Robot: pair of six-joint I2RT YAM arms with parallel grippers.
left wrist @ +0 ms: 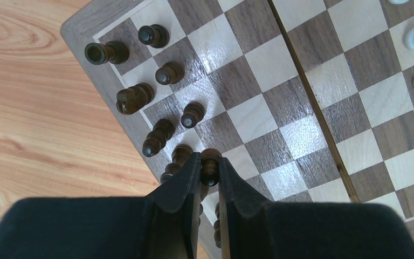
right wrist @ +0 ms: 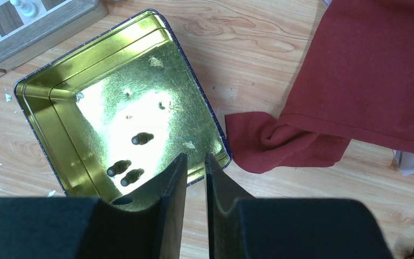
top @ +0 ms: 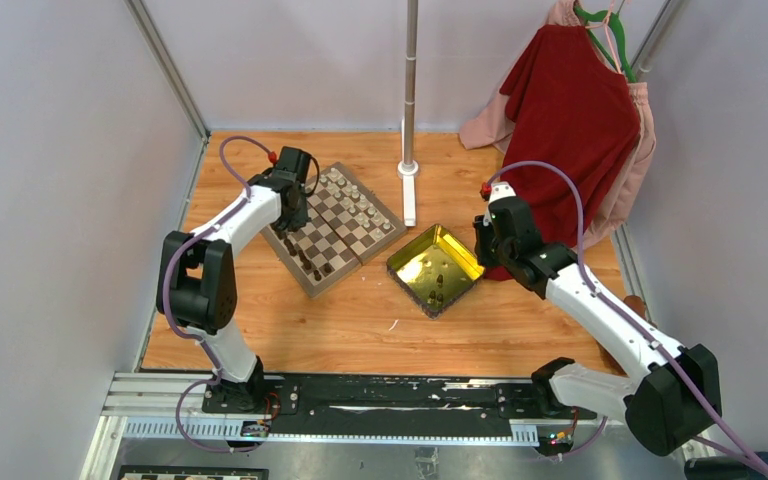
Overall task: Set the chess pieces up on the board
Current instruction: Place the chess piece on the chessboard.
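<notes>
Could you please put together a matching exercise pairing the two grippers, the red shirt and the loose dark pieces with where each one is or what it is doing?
Things:
1. left gripper
2. right gripper
3. red shirt
4. three loose dark pieces

Places or states:
A. lying in the yellow tray
B. fingers shut on a dark piece over the board
C. hem resting on the table
D. fingers slightly apart, holding nothing

Pairs: 1-B, 2-D, 3-C, 4-A.
</notes>
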